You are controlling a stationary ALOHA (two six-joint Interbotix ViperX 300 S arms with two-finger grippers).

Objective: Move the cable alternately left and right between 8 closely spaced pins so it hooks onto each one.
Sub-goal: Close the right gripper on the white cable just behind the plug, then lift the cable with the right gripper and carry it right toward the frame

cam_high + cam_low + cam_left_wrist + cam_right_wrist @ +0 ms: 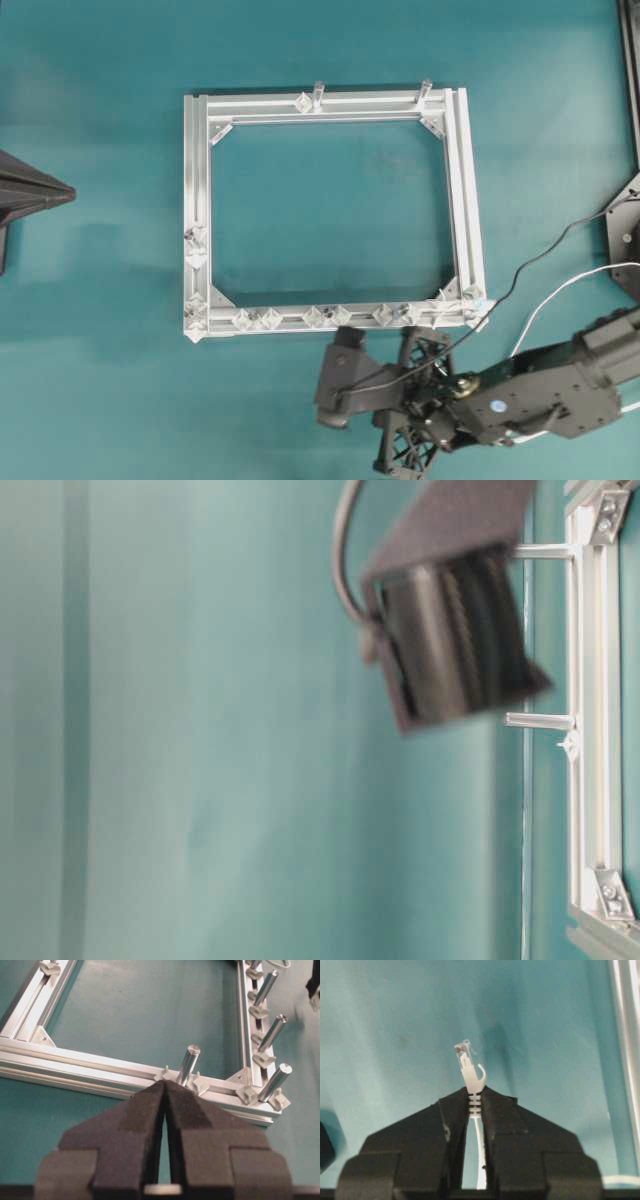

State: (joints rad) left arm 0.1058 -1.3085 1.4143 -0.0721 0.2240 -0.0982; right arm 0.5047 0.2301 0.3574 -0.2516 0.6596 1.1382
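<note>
My right gripper (475, 1091) is shut on the ribbed boot of the cable (480, 1155), and its small white plug (465, 1057) sticks out past the fingertips above bare teal table. In the overhead view the right gripper (375, 400) hangs just in front of the frame's near rail. The white cable (560, 290) curves off to the right edge. The pins (313, 316) stand in pairs along that near rail. The pins (263, 1060) also run along the far-reaching rail in the left wrist view. My left gripper (165, 1083) is shut on nothing, left of the frame (70, 193).
The aluminium frame (196, 170) lies flat on the teal table. Two taller metal posts (318, 95) stand on its far rail. More posts (188, 1064) rise just beyond my left fingertips. A blurred dark arm part (450, 640) hangs close to the table-level camera.
</note>
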